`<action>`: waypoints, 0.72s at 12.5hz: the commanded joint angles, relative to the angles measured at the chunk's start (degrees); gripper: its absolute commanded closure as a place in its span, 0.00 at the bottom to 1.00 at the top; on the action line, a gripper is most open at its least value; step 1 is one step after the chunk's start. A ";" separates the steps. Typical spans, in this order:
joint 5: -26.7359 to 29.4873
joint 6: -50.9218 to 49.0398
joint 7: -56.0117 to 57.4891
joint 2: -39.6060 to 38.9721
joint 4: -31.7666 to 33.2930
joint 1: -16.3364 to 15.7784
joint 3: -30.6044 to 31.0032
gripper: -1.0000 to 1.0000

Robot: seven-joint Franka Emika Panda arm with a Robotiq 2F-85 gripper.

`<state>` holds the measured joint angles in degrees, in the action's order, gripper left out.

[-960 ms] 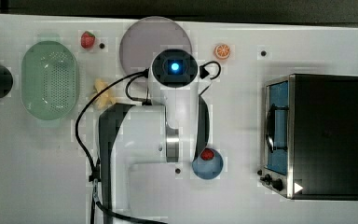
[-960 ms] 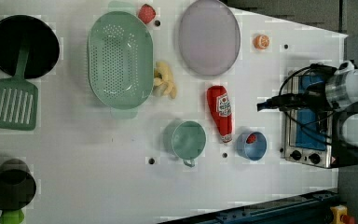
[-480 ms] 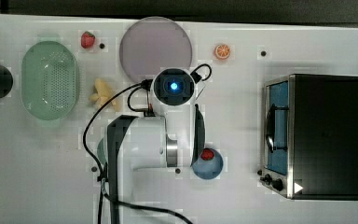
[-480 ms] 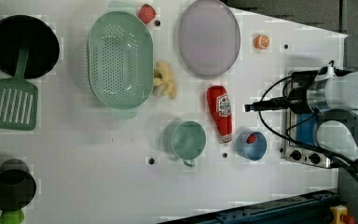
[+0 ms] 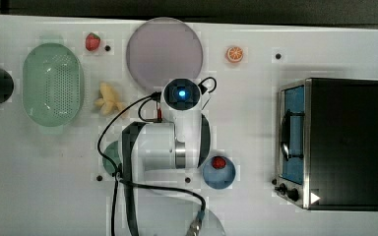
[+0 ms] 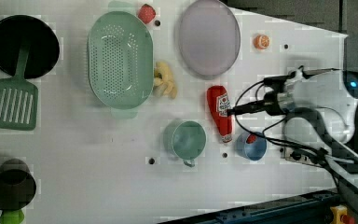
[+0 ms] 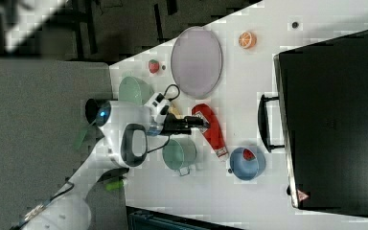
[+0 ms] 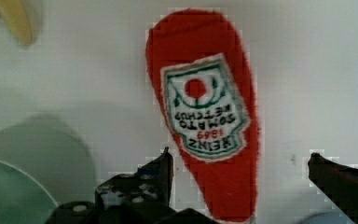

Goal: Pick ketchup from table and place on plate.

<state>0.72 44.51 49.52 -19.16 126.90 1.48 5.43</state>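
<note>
The ketchup (image 6: 220,112) is a small red bottle with a white label, lying flat on the white table between the teal cup and the blue bowl. It also shows in the right view as the ketchup (image 7: 212,128). In the wrist view the ketchup (image 8: 205,116) lies under the gripper (image 8: 240,156), which is open with one dark finger on each side of the bottle's narrow end. The gripper (image 7: 199,122) hangs over the bottle and holds nothing. The plate (image 5: 164,51), also (image 6: 208,38), is large, round and pale lilac, and it lies bare beyond the ketchup.
A green perforated basket (image 6: 119,60) and a banana piece (image 6: 165,84) lie by the plate. A teal cup (image 6: 186,140) and a blue bowl (image 6: 251,145) holding a strawberry flank the ketchup. A toaster oven (image 5: 339,142) stands at the top view's right.
The arm has moved from the plate's edge to over the ketchup, leftward in the left view. The gripper stayed open.
</note>
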 commanded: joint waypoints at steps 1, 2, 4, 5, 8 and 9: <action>0.12 2.63 2.29 -2.26 -0.27 -0.85 0.69 0.00; 0.09 3.09 2.31 -3.37 -0.25 -0.84 0.68 0.00; 0.09 5.19 2.29 -5.14 0.14 -0.85 0.68 0.00; 0.09 7.05 2.27 -5.96 0.56 -0.84 0.65 0.00; 0.07 12.24 2.24 -8.63 1.30 -0.87 0.66 0.04; 0.07 12.49 2.27 -9.23 1.26 -0.87 0.69 0.17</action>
<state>0.62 56.37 50.11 -27.28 128.80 0.60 6.38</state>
